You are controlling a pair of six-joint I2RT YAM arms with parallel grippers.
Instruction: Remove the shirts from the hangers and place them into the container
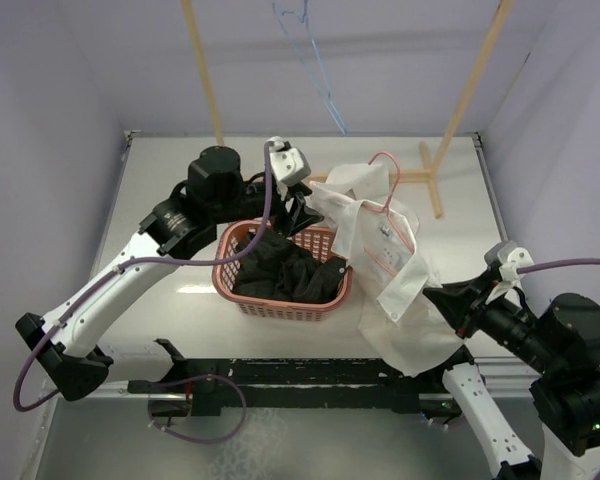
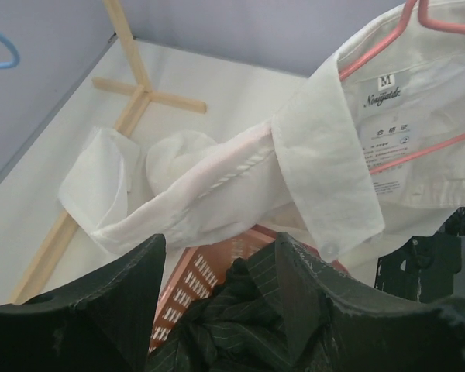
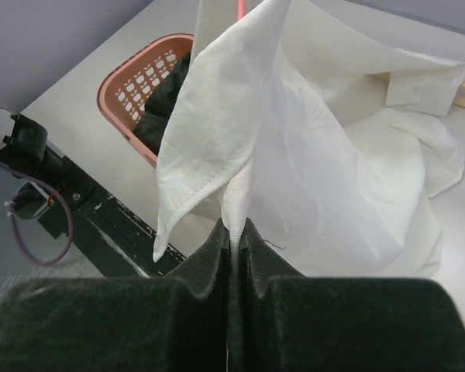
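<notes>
Where the table (image 1: 170, 170) is viewed from above, the basket (image 1: 280, 308) is placed near its centre, and the black shirt (image 1: 280, 272) is bundled inside it. The white shirt (image 1: 400, 300) is held up in the air at 3 o'clock of the basket, with the pink hanger (image 2: 376, 44) lodged in its collar. The blue hanger (image 1: 321, 72) is hung at 12 o'clock, between the wooden rack poles (image 1: 205, 80). The left gripper (image 2: 219, 256) is held unclenched over the basket's 12 o'clock rim, with nothing gripped. The right gripper (image 3: 234, 232), at 4 o'clock, is clenched on a fold of the white shirt.
</notes>
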